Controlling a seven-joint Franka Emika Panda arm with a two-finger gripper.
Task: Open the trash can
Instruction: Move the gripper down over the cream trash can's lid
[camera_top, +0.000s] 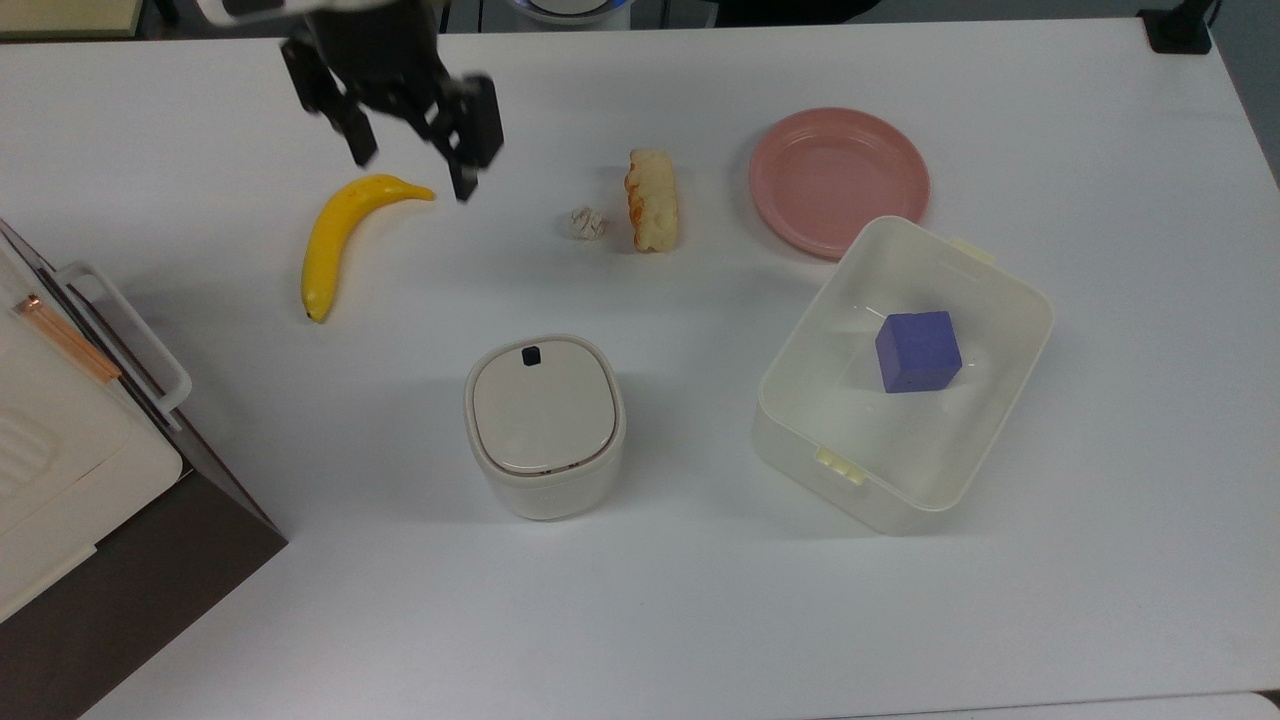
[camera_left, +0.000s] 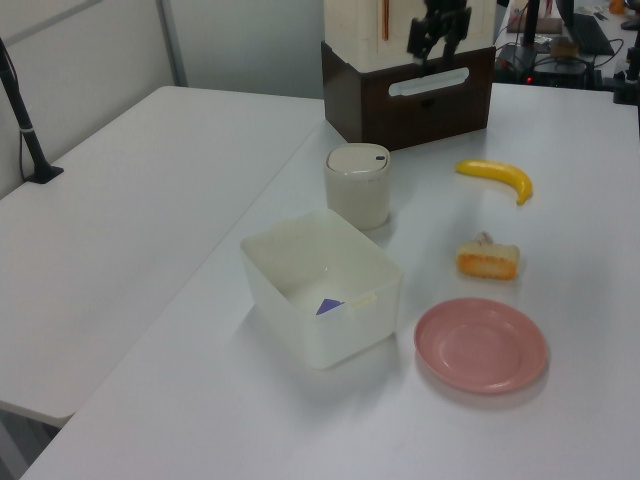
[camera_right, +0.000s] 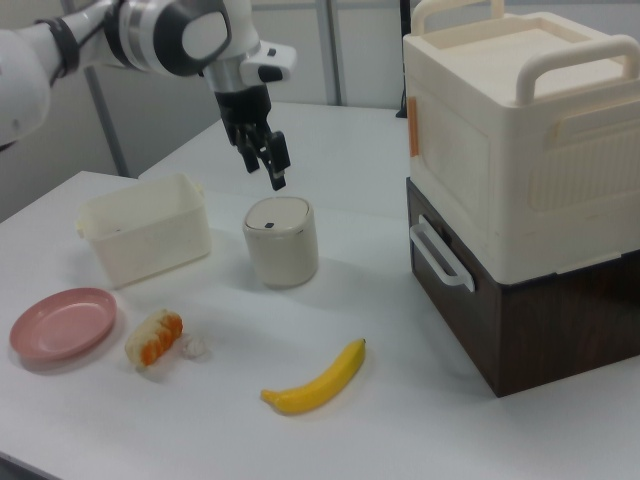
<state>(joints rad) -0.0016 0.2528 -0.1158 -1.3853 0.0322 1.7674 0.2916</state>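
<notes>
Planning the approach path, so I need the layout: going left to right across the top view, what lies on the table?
Yellow banana → cream-white trash can with beige lid → small crumpled white scrap → orange-edged bread piece → pink round plate → translucent rectangular tub holding a purple cube.

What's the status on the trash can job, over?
Gripper open, empty, up in the air near the banana. Trash can upright, lid shut, untouched. Nothing between gripper and can.
</notes>
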